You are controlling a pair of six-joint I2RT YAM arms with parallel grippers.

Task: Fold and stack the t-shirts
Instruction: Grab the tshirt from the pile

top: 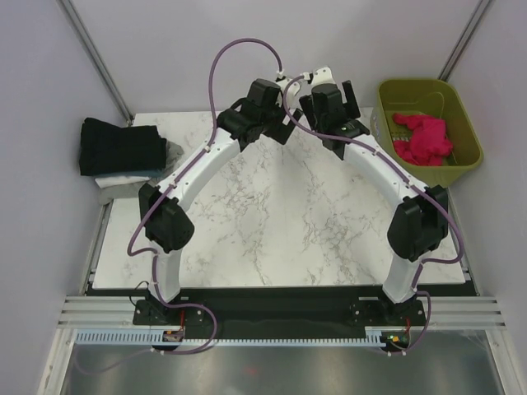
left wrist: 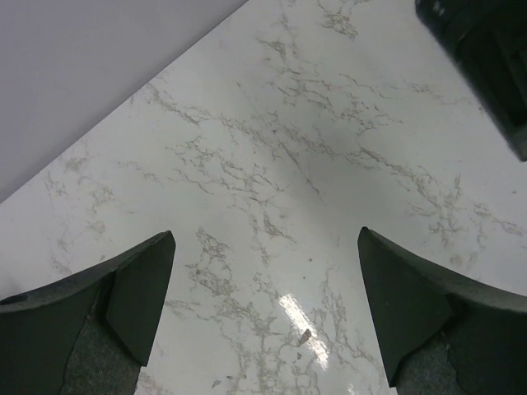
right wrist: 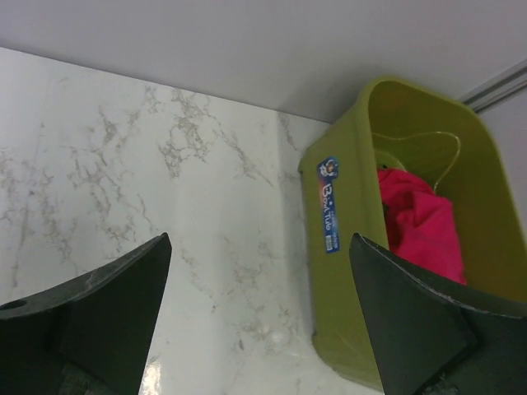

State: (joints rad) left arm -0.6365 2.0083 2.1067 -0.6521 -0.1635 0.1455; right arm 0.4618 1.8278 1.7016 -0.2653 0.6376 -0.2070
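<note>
Fetch step: both grippers hang empty over the table [top: 280, 222], with the next shirt not yet picked up.

The basket [right wrist: 346, 271] lies right of and beyond the right gripper's [right wrist: 259, 247] spread jaws. The folded stack [top: 119, 148], black on top, sits well to the left of the left gripper [left wrist: 265, 247], whose jaws are also spread over bare marble. The pink shirt [right wrist: 416, 226] lies crumpled inside the basket. The next move probably calls for the right jaws to clear the rim, descend and pinch a fold.

White-shelled left arm [top: 202, 164] and right arm [top: 383, 169], black joints [top: 165, 218], purple cables [top: 212, 78], black wedge-shaped gripper fingers [left wrist: 123, 304].
</note>
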